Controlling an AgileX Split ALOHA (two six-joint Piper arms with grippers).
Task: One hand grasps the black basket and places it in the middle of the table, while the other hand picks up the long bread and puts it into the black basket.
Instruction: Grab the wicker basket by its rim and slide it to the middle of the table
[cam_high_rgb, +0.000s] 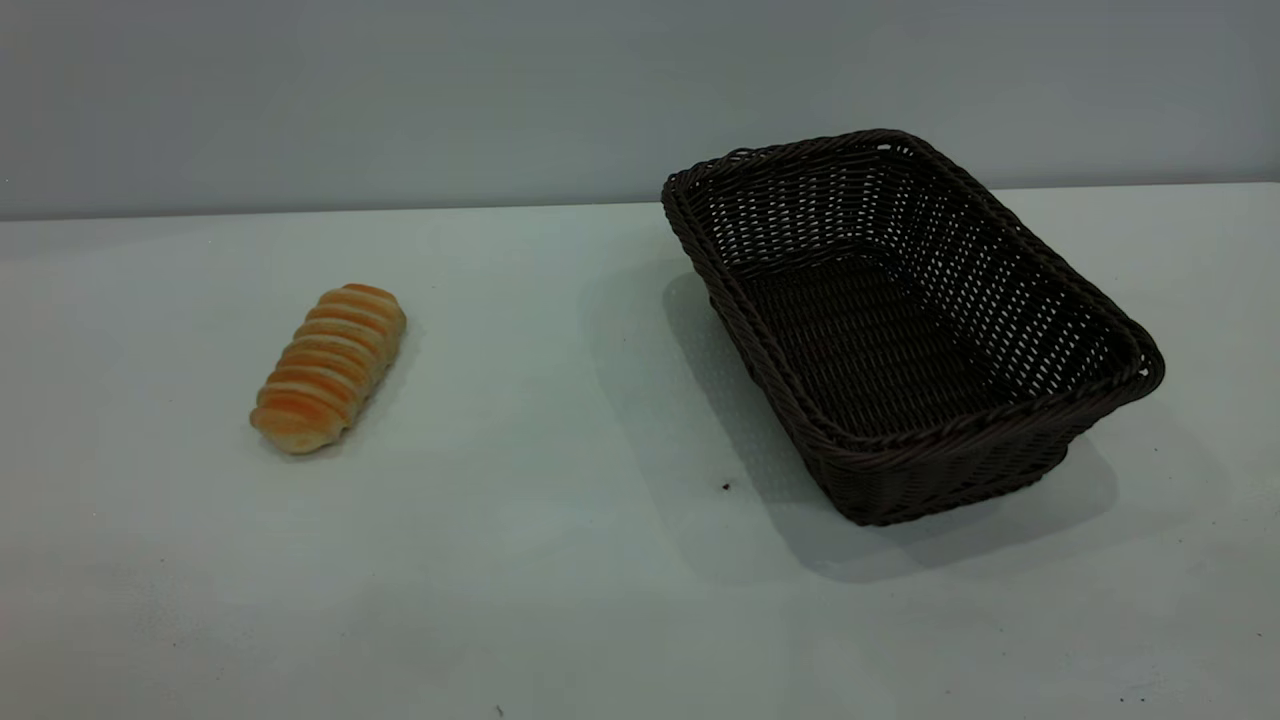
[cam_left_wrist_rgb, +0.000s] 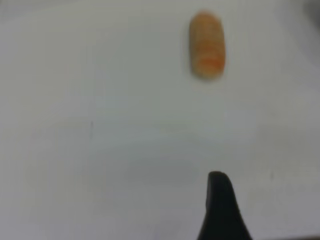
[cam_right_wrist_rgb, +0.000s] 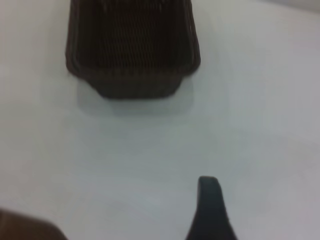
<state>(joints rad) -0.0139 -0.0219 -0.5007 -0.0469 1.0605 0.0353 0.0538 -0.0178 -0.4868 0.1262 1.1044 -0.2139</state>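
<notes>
The long bread (cam_high_rgb: 329, 367), a golden-orange roll with pale crosswise ridges, lies on the left of the white table (cam_high_rgb: 560, 560). The black basket (cam_high_rgb: 1090, 400), a large dark woven one, stands empty on the right. Neither arm shows in the exterior view. In the left wrist view the bread (cam_left_wrist_rgb: 206, 44) lies well ahead of my left gripper (cam_left_wrist_rgb: 220, 210), apart from it. In the right wrist view the basket (cam_right_wrist_rgb: 135, 82) stands well ahead of my right gripper (cam_right_wrist_rgb: 210, 210), apart from it. Both grippers hold nothing that I can see.
A small dark speck (cam_high_rgb: 726, 486) lies on the table in front of the basket's left corner. A grey wall (cam_high_rgb: 400, 100) runs behind the table's far edge. Bare tabletop lies between the bread and the basket.
</notes>
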